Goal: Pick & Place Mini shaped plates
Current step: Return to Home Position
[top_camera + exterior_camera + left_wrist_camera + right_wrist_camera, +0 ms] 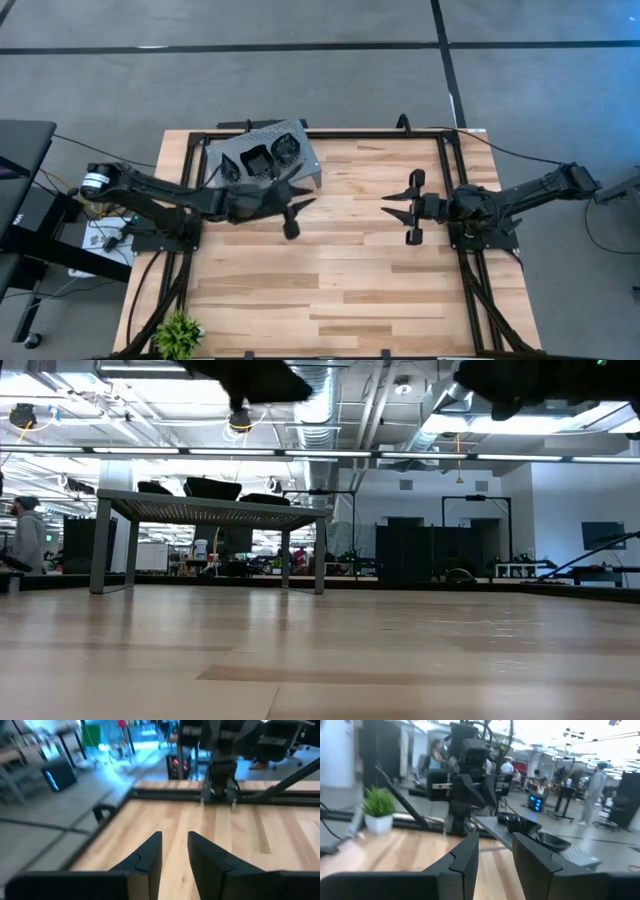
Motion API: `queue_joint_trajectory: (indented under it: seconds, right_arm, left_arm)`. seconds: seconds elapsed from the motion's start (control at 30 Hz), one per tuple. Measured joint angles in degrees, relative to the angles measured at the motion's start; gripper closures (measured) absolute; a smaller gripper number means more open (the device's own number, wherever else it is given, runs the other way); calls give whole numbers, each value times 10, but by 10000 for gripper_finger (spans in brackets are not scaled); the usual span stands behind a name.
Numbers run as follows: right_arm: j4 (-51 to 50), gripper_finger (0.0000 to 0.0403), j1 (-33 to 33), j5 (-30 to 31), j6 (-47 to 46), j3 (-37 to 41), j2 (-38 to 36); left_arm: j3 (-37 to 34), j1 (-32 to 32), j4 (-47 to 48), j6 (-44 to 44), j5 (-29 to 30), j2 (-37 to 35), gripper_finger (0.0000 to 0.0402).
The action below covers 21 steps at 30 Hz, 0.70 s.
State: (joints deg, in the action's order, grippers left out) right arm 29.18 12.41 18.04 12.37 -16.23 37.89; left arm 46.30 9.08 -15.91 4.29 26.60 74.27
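Plates [258,157], glossy, likely slick and brittle, best pinched by the rim, sat beside the left tool [175,835], empty and slightly parted like the right tool [495,836]

Beyond right pincer [495,836], fingers [465,857] apart: black plates [520,824] on grey stand [575,855].

Glossy black on the plates [252,158]; the stand [305,160] grey, dotted with perforations, it seems; the surface [340,270] pale wood in banded planks; plant [178,330] bright green.
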Motion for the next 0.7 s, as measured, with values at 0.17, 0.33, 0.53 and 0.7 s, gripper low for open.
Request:
queue_joint_trajectory:
  seconds: [0.17, 0.33, 0.53, 0.7]
  right_arm:
    - [-34, 290, 36, 0, 0, -4, -73]
    - [-157, 293, 73, 38, 26, -3, -191]
    - [-366, 345, 81, 107, -26, -2, -319]
    - [-397, 394, 67, 91, -32, 11, -362]
  left_arm:
    - [0, 66, 54, 39, 105, -101, 329]
    - [-61, 116, 108, 22, 110, -252, 361]
    - [-242, 118, 76, -28, 56, -445, 395]
    - [-363, 97, -20, -31, 18, -576, 393]
